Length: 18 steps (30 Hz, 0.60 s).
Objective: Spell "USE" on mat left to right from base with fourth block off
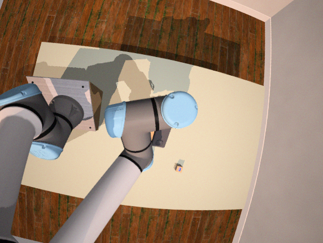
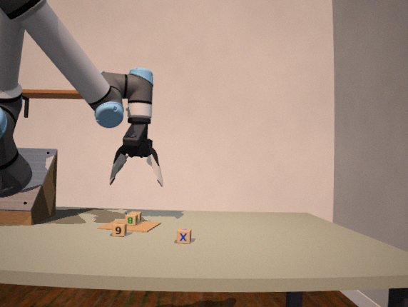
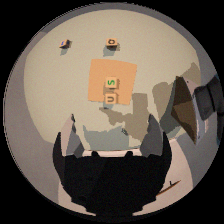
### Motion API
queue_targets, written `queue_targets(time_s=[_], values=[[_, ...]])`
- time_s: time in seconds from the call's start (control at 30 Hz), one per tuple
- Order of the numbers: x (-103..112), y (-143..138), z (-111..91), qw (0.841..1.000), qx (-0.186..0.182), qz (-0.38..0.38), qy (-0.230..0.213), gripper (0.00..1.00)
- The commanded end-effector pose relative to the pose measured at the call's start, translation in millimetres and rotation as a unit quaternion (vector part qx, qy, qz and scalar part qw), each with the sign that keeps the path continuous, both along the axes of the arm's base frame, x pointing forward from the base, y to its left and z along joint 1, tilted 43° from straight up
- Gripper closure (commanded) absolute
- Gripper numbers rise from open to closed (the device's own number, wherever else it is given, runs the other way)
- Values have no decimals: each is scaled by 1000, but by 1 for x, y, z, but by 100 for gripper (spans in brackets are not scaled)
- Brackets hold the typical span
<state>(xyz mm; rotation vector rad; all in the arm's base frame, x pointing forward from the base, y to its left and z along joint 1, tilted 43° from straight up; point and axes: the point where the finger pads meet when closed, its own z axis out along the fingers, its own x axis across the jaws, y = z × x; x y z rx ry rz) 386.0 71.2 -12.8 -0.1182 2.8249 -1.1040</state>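
The end effector (image 2: 136, 185) (image 3: 111, 114) is spread wide, holding nothing, above the worktop (image 1: 220, 127) (image 2: 267, 246) (image 3: 45, 85). The wrist view shows the letters of the S block (image 2: 131, 220) (image 3: 111, 82) and the U block (image 2: 138, 214) (image 3: 110, 98), close together on the mat (image 1: 152, 135) (image 2: 149, 228) (image 3: 100, 70); the top view hides both. The exterior view shows side faces instead: the 9 block (image 2: 119, 229) (image 3: 111, 42) and the X block (image 1: 179, 169) (image 2: 184, 236) (image 3: 65, 44) stand off the mat.

Grey arm tubes (image 1: 101, 198) (image 2: 65, 50) with sky-blue joint caps (image 1: 179, 109) (image 2: 109, 115), black ring seams, and black-and-grey pincer (image 2: 136, 184) (image 3: 111, 114).
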Motion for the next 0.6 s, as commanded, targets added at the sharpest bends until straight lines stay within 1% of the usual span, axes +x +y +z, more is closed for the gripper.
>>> queue_targets(time_s=[0.0,0.57], values=[[0,1,0,1000,1,0,-1,0],[2,0,1,1000,2,-7,-7,0]])
